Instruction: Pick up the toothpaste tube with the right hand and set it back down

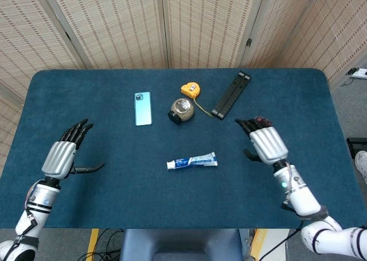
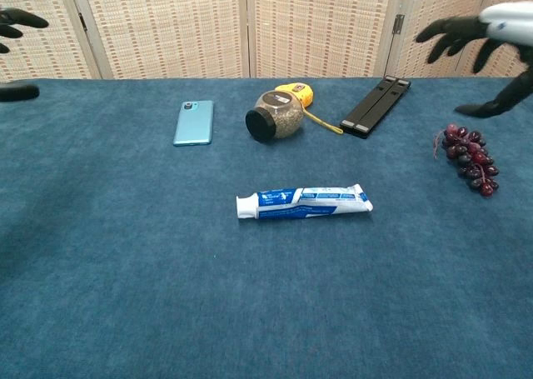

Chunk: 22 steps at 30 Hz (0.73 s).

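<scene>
The toothpaste tube [image 1: 192, 162] lies flat crosswise, cap pointing left.

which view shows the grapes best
The chest view: the grapes lie fully exposed on the blue table, with single berries and the stem visible. In the head view the right hand hangs over them, so only a few dark berries peek out past its fingertips.
</scene>
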### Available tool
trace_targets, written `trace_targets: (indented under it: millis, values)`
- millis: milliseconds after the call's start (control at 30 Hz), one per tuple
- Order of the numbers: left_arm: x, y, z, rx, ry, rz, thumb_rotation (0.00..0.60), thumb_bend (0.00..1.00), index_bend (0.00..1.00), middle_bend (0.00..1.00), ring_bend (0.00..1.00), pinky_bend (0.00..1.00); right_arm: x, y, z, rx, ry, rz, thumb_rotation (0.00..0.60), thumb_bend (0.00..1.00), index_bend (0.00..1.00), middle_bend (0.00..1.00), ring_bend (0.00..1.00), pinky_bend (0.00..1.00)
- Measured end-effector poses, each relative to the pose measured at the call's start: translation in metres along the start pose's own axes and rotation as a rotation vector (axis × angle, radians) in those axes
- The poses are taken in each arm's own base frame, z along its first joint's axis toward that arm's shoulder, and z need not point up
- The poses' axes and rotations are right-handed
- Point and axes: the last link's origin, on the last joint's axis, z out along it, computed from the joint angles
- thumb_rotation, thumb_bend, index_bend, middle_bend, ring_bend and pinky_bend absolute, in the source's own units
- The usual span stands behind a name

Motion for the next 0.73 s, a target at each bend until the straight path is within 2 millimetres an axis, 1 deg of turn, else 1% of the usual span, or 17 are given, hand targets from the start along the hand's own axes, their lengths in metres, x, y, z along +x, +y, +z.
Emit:
trace_targets:
  millis: [67,200,233,333,500,600,733]
  values:
    - [0.004,-0.007,-0.005,0.026,0.029,0.017,0.600,0.09,0.00,0.00,0.02,0.14,0.006,0.012,-0.015,-0.018,0.039,-0.012,0.600,0.46,0.24,0.32,0.24,0.35]
    - [0.011,-0.023,-0.017,0.077,0.074,0.043,0.600,0.09,0.00,0.00,0.02,0.14,0.014,0.033,-0.052,-0.040,0.109,-0.005,0.600,0.46,0.24,0.31,0.24,0.35]
    - [0.012,-0.026,-0.021,0.089,0.078,0.048,0.600,0.09,0.00,0.00,0.02,0.14,0.015,0.038,-0.060,-0.047,0.120,-0.003,0.600,0.45,0.24,0.30,0.24,0.35]
    - [0.015,-0.036,-0.032,0.125,0.088,0.073,0.600,0.09,0.00,0.00,0.02,0.14,0.015,0.053,-0.087,-0.087,0.151,-0.018,0.600,0.40,0.24,0.28,0.24,0.35]
    - [0.013,-0.048,-0.056,0.183,0.083,0.111,0.600,0.09,0.00,0.00,0.02,0.14,0.008,0.069,-0.127,-0.139,0.170,-0.005,0.600,0.38,0.24,0.27,0.24,0.35]
    - [0.011,-0.053,-0.070,0.219,0.084,0.121,0.600,0.09,0.00,0.00,0.02,0.14,0.003,0.075,-0.145,-0.165,0.166,0.010,0.600,0.37,0.24,0.25,0.24,0.35]
    - [0.008,-0.055,-0.086,0.248,0.092,0.130,0.600,0.09,0.00,0.00,0.02,0.14,-0.003,0.077,-0.158,-0.184,0.152,0.043,0.600,0.37,0.24,0.25,0.24,0.35]
